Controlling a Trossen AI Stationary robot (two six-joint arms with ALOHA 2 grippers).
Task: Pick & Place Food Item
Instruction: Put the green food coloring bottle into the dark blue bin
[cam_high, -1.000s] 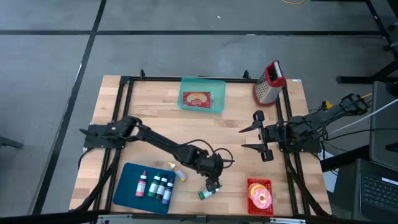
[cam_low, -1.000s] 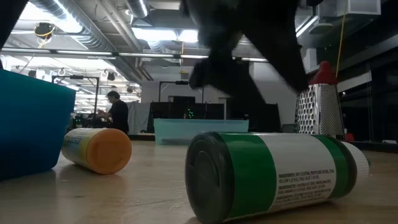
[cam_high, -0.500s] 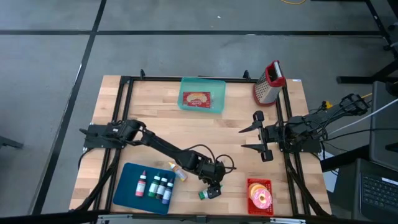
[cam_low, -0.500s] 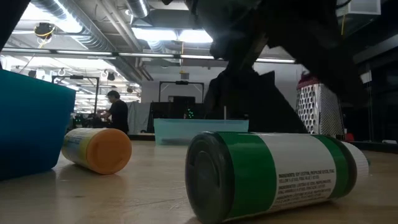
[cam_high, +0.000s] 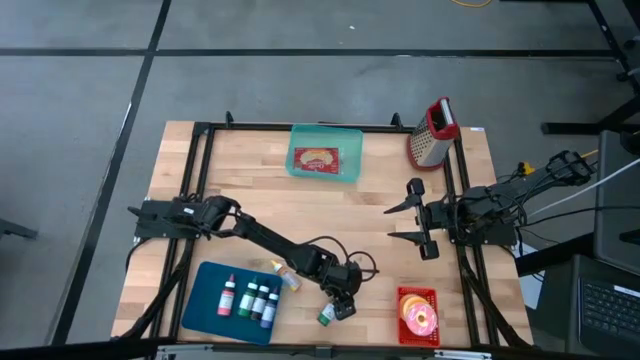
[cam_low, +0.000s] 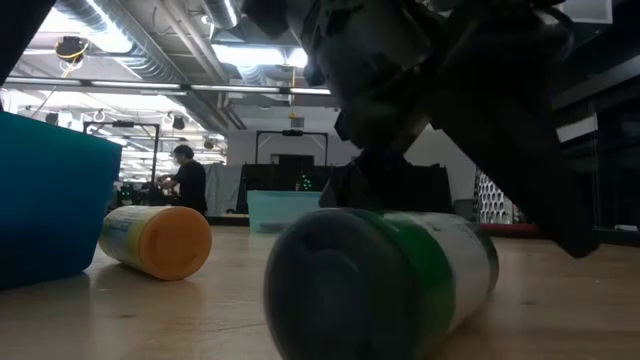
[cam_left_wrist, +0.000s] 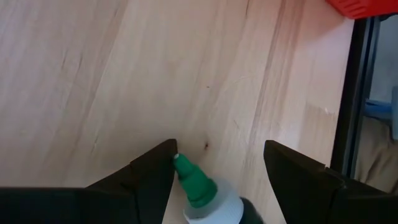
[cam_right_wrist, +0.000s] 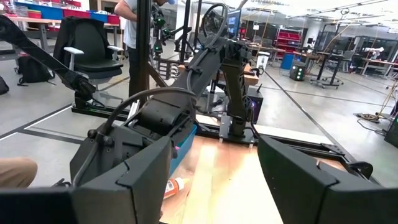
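Left gripper (cam_left_wrist: 217, 168) hangs low over the green bottle (cam_left_wrist: 208, 199), fingers spread wide on both sides of its pointy green cap. That bottle lies on its side on the wooden table (cam_high: 250, 190), between the blue tray (cam_high: 205, 295) and the red basket (cam_high: 418, 310). Right gripper (cam_high: 405, 222) waits, fingers spread, near the table's right edge.

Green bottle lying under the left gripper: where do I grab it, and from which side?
Probably grip the green bottle across its round body, just behind the tapered nozzle, coming down from above. It lies on its side between the open fingers of the left gripper, which already straddle it.
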